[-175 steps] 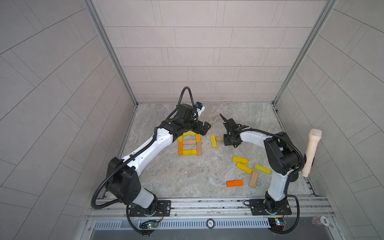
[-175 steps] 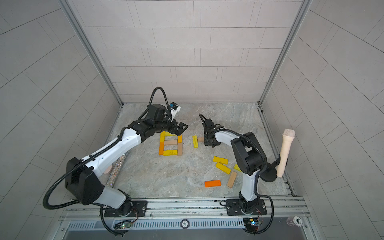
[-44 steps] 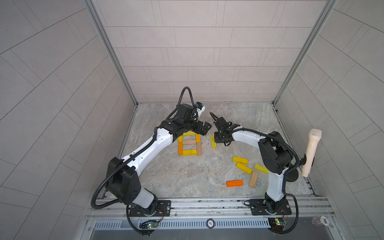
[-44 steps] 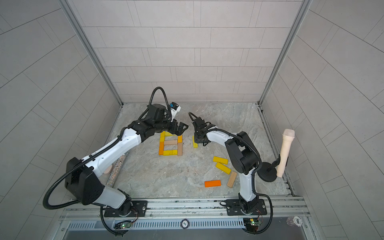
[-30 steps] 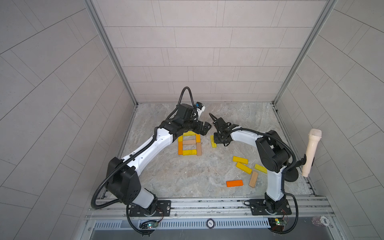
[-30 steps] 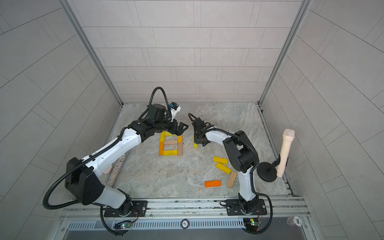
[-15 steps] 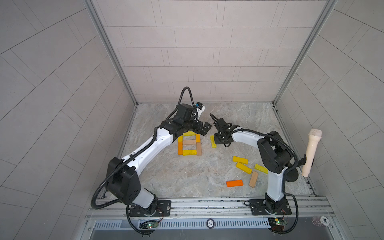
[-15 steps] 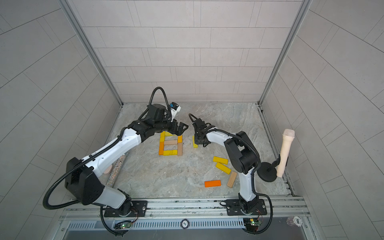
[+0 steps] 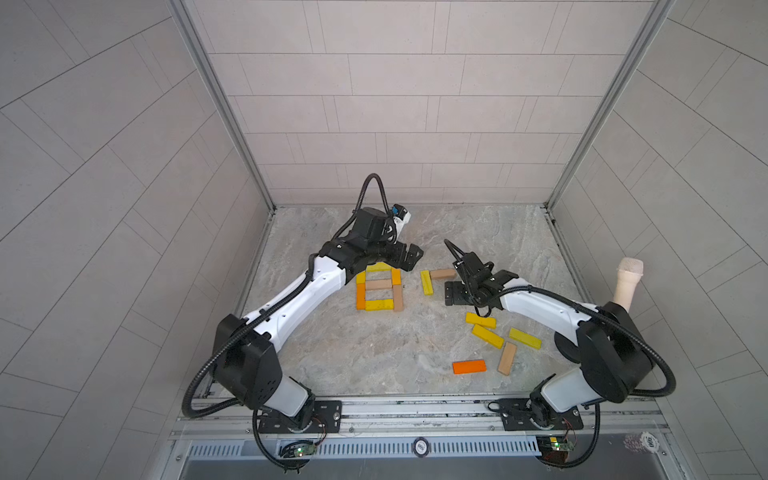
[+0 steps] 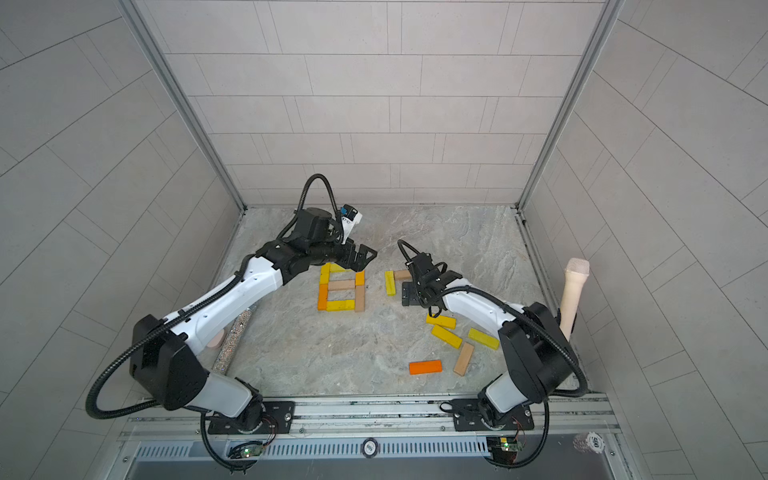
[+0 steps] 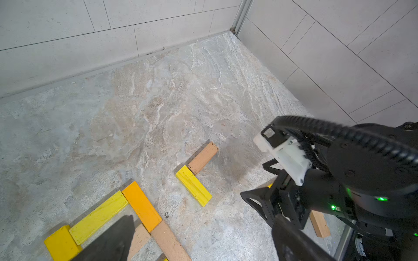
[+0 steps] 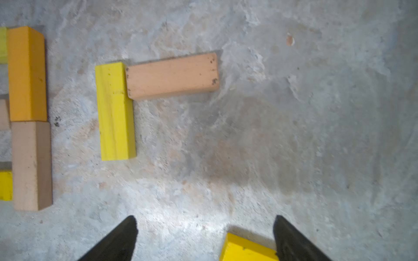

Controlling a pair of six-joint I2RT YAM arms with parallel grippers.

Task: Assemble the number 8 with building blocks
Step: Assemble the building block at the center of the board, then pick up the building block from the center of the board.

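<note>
Left fingers (image 11: 113, 239): we are logging them spread wide and carrying nothing, hovering above the far end of the number 8 (image 9: 378, 286). Right fingers (image 12: 117, 241): we are logging these spread wide as well, gripping nothing, hanging over the desk (image 9: 365, 357) near a two-bar pair.

Item, number 8: we are counting seven bars lying flat and touching, left of the desk's middle. Yellow is closing the far end, yellow and orange are forming the upper sides, tan is crossing the middle, orange and tan are forming the lower sides, and yellow is closing the near end. The left arm is covering part of the far bar in both top views.

Item, pair: yellow bar (image 12: 115, 110) and tan bar (image 12: 173, 75) are lying just right of the figure, meeting at a corner in an L.

Item, loose yellow bars (image 9: 487, 336): three, scattered by the right arm, with a loose tan bar (image 9: 507, 358) and an orange bar (image 9: 469, 367) nearer the rail.

Item, cream cylinder (image 9: 627, 282): standing at the right wall.

Item, glittery cylinder (image 10: 232, 340): lying along the left edge.
</note>
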